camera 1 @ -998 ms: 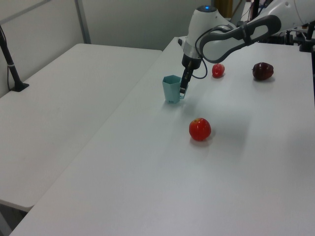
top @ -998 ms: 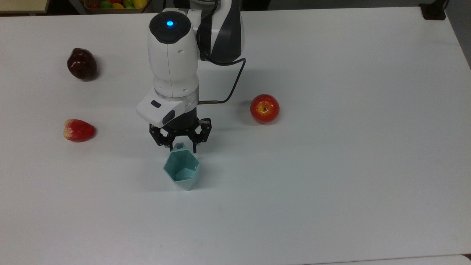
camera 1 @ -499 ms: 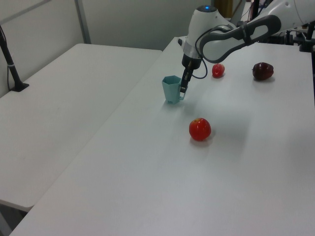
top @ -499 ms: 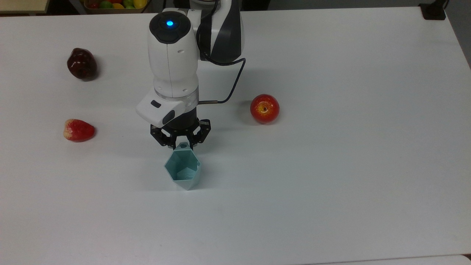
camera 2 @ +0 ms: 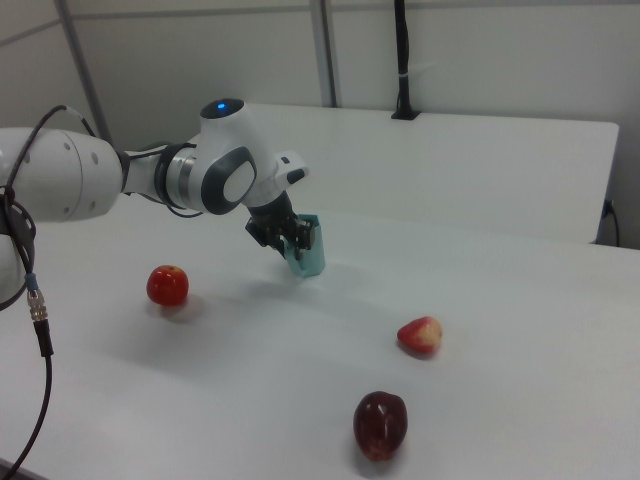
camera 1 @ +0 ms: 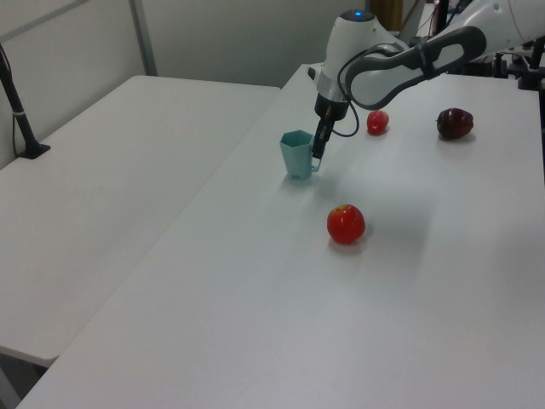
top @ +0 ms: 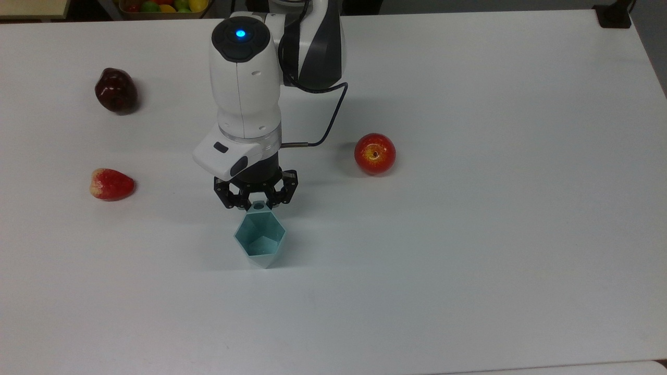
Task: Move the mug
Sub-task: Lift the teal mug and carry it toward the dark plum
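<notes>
The mug is a pale teal faceted cup with a hexagonal rim, upright near the middle of the white table. Its small holed tab points toward the arm. My gripper reaches down over that tab, and its black fingers are drawn in against the tab from both sides. In the left view the mug is on the left side of the gripper. In the right view the gripper covers part of the mug.
A red apple lies to the top view's right of the arm. A dark red apple and a red, pale-ended fruit lie at the top view's left. A bin of fruit sits beyond the far edge.
The fingers have drawn in onto the mug's tab. The mug still stands upright and has hardly moved.
</notes>
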Motion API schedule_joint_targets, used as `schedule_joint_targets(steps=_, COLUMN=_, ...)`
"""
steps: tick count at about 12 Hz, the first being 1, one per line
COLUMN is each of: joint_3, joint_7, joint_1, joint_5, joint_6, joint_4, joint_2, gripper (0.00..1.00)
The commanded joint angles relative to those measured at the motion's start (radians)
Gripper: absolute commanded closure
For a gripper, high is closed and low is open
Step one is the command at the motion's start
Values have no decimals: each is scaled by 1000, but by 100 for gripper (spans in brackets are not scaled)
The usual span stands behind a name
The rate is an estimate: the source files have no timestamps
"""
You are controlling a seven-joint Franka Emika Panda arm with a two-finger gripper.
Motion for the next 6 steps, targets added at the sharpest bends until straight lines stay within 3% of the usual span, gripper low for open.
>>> schedule_joint_targets(steps=1, joint_3=-9, joint_7=-14, joint_1=9, joint_5=-11, joint_6=17, joint_4=-29, joint_2=-22, gripper=76)
schedule_joint_targets(steps=4, joint_3=-9, joint_7=-11, joint_1=7, joint_5=-11, joint_6=9, joint_4=-32, joint_2=-45, gripper=76)
schedule_joint_targets(steps=6, joint_3=-9, joint_7=-12, joint_1=9, joint_5=-11, joint_6=9, joint_4=-104, joint_2=-110, gripper=76)
